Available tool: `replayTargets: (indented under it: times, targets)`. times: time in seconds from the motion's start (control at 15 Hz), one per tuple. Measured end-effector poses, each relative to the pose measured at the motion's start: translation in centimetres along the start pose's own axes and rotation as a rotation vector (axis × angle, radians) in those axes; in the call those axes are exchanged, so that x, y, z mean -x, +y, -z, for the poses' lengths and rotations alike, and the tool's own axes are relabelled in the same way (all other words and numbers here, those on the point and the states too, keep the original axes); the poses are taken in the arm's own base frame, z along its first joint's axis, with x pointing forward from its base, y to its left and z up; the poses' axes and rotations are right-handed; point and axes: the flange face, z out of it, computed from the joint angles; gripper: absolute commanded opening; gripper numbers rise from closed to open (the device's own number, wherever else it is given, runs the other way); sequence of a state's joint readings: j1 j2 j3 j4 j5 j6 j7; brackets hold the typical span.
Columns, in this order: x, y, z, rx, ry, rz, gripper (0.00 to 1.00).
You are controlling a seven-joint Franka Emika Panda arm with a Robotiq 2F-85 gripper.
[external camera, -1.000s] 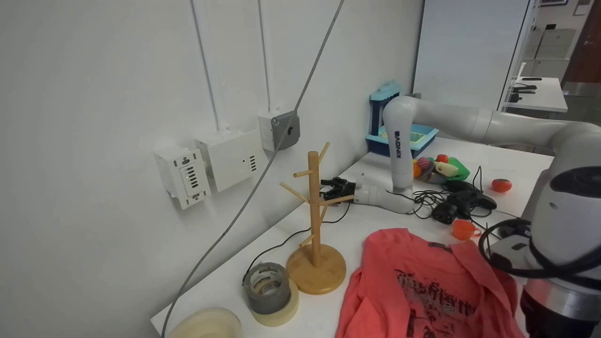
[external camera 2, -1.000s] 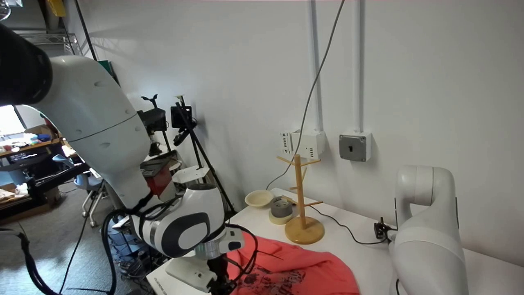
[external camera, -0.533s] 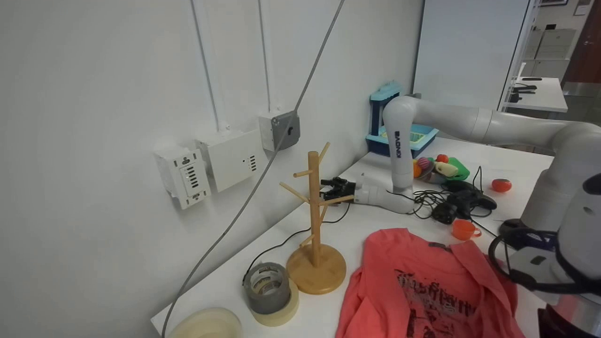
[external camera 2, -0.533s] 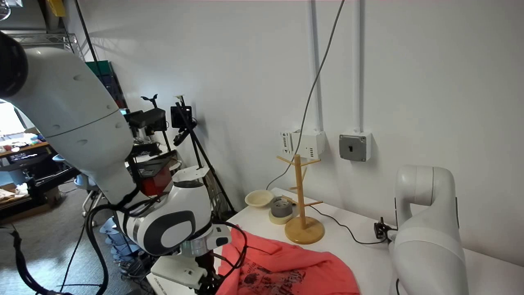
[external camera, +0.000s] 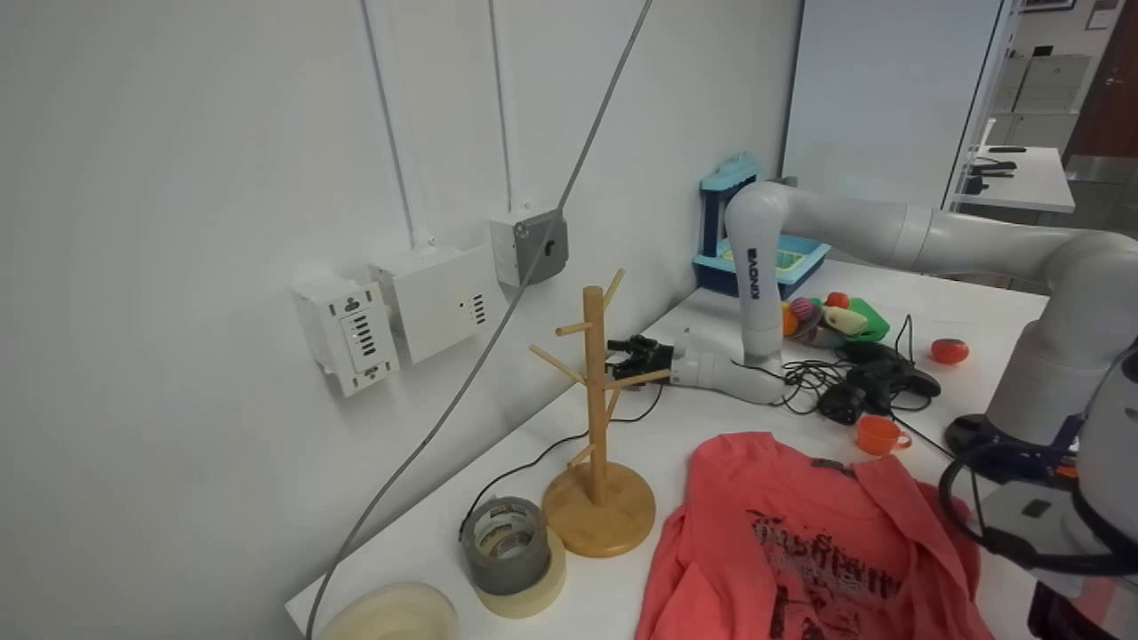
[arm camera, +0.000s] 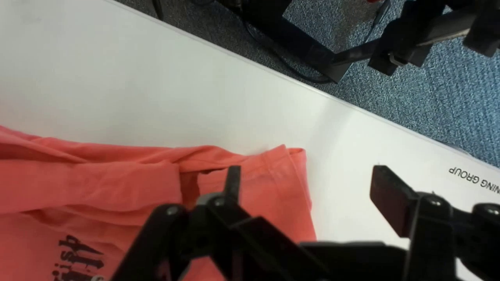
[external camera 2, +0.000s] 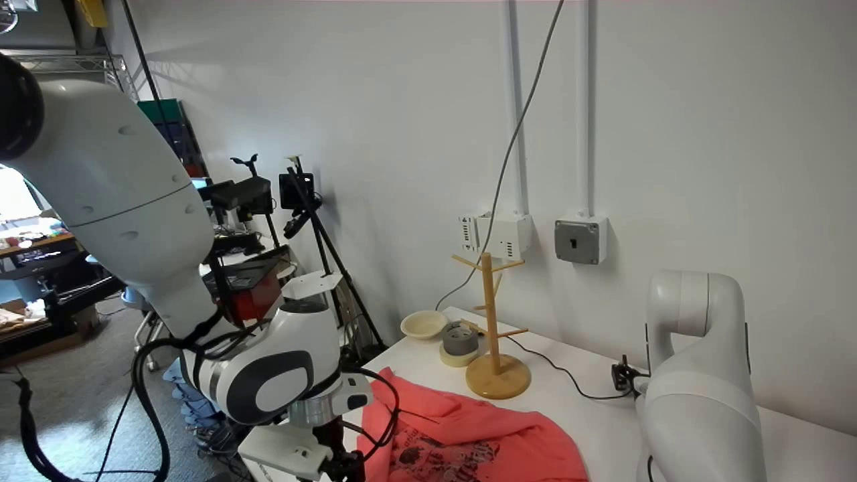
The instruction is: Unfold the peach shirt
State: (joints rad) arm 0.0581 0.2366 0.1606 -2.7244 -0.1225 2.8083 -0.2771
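Note:
The peach shirt [external camera: 822,542] lies on the white table, with dark lettering on its front and folds along its sides. In an exterior view the shirt [external camera 2: 469,435] is partly hidden by the arm. My gripper [arm camera: 306,173] stands open in the wrist view, nothing gripped between its fingertips. Its left finger [arm camera: 233,183] is over the cloth near a hemmed corner, the right one over bare table; neither touches. A flattened, folded strip of the shirt runs left of the fingers. Low in an exterior view, the gripper [external camera 2: 348,462] is beside the shirt.
A wooden mug tree [external camera: 597,498], tape rolls [external camera: 508,551] and a pale bowl [external camera: 391,613] stand beside the shirt. An orange cup [external camera: 880,436], black controllers [external camera: 876,382] and a second robot arm [external camera: 756,267] are beyond it. The table edge [arm camera: 273,74] runs close to the cloth.
The arm has drawn away from the shirt, rightward in an exterior view and leftward in another, uncovering more cloth. Most of that movement came in the earlier half-second. The shirt looks unmoved.

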Motion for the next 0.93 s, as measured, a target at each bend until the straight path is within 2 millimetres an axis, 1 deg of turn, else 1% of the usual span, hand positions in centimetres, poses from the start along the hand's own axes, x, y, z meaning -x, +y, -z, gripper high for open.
replayTargets:
  times: [0.07,0.13,0.27,0.33,0.4,0.67,0.87,0.93]
  targets:
    - [0.1,0.0,-0.1,-0.002,-0.004,-0.003,0.88]
    - [0.2,-0.1,-0.3,-0.003,-0.007,-0.006,0.79]
    - [0.3,-0.1,-0.5,-0.007,-0.013,-0.014,0.79]
    - [0.4,0.0,-0.7,-0.009,-0.016,-0.022,0.74]
    - [0.5,0.0,-0.9,-0.012,-0.020,-0.034,0.78]
    - [0.7,0.1,-1.9,-0.039,-0.039,-0.118,0.76]
    - [0.7,0.1,-2.8,-0.065,-0.052,-0.175,0.72]
    - [0.6,0.2,-3.1,-0.076,-0.056,-0.195,0.73]
